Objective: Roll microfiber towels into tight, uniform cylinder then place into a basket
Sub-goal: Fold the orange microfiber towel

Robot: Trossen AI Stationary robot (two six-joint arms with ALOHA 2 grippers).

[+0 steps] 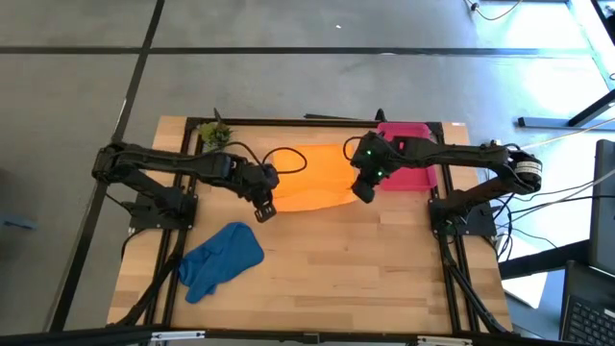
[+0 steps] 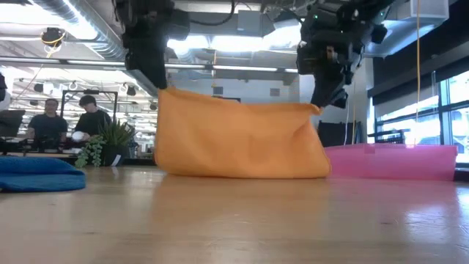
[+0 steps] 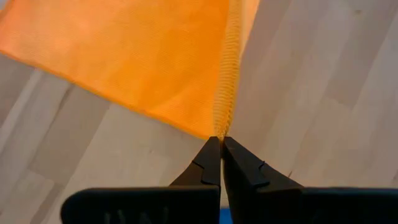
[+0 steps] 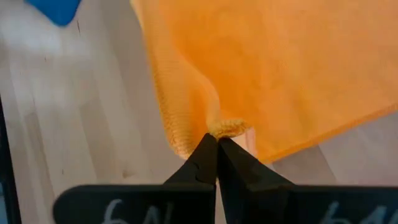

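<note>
2 corners of the orange towel (image 1: 312, 178) are pinched in my left gripper (image 1: 263, 209) and right gripper (image 1: 364, 191), lifting it to spread flat; basket (image 1: 415, 165) waits behind.

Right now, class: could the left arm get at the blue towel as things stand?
Probably not yet. The left gripper is shut on a corner of the orange towel, which the right gripper also holds up. The blue towel lies nearby, uncovered, so releasing first should free the way.
</note>
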